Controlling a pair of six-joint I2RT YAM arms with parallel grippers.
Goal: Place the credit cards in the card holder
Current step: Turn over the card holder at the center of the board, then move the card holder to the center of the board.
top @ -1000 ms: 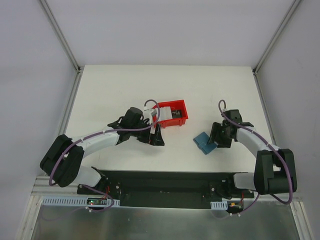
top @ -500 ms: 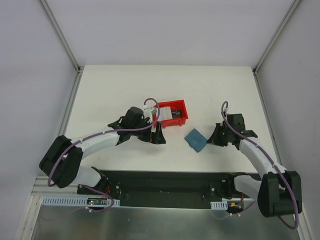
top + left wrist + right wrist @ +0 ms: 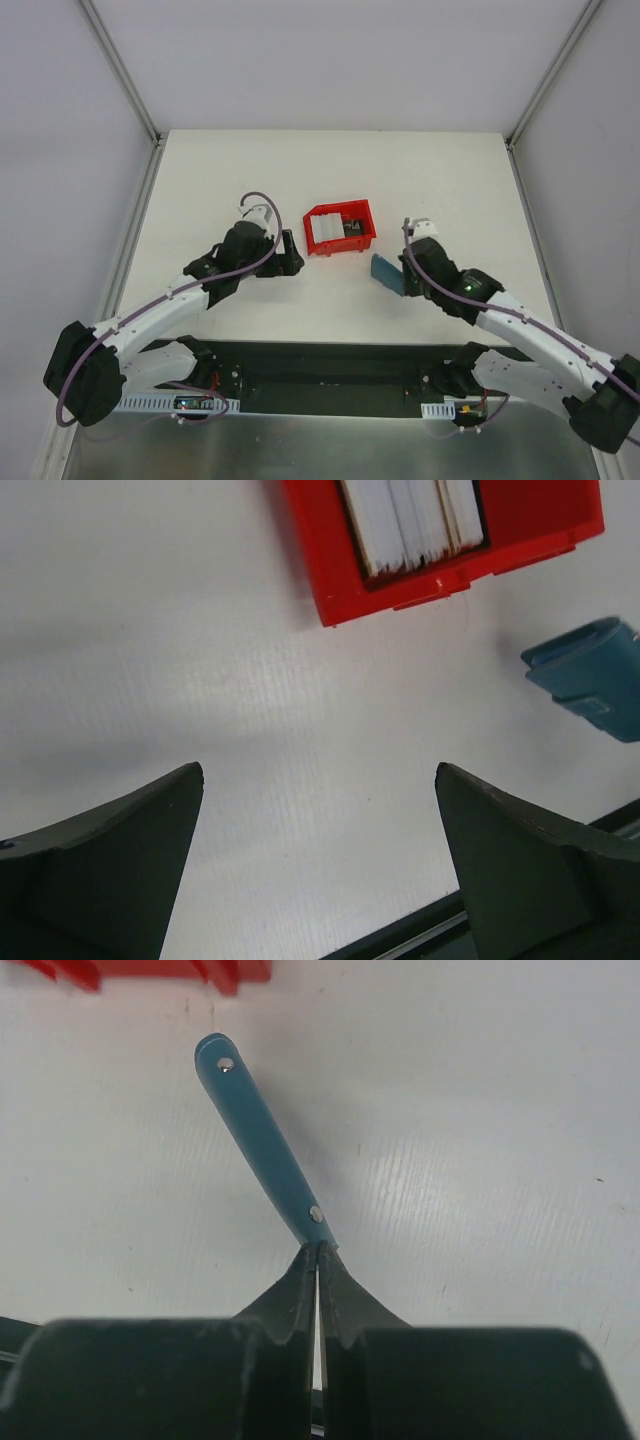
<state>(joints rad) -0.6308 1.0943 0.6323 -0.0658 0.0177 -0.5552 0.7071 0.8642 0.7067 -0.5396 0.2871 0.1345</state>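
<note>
Card holder (image 3: 262,1140) edge pinched in right end effector (image 3: 317,1250); left end effector (image 3: 318,772) gapes wide.

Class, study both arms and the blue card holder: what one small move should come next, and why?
Probably the left tool should ease forward to the credit cards in the red bin. It is open and empty, with the bin just ahead, while the right tool is shut on one end of the card holder.
</note>
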